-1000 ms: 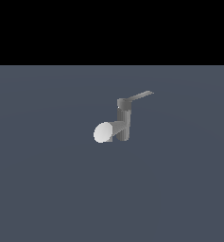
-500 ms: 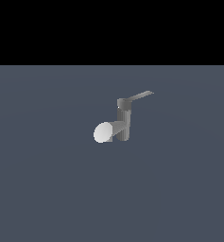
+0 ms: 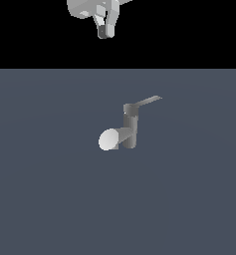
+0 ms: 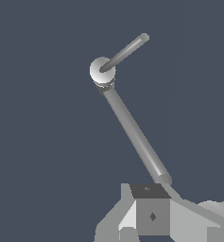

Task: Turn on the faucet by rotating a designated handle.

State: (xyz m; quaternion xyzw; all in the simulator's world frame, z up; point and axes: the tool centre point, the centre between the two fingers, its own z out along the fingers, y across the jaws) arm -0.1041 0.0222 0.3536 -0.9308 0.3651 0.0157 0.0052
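The faucet (image 3: pixel 130 130) is standing upright near the middle of the slate-blue desk (image 3: pixel 45 199), its thick spout pointing toward the exterior view's left and ending in a pale round face. The handle (image 3: pixel 147 102) is sticking out from the top cap toward the exterior view's right, tilting slightly upward to a thin tip that is touching nothing. Bare desk is lying on every side of the faucet, out to the frame edges. The pincer (image 3: pixel 105 34) is hanging high above the scene at the exterior view's top edge, well apart from the faucet and a little to its left; its fingers are looking close together, narrow, gripping nothing. In the wrist view the handle (image 4: pixel 125 51) is jutting from the round cap.
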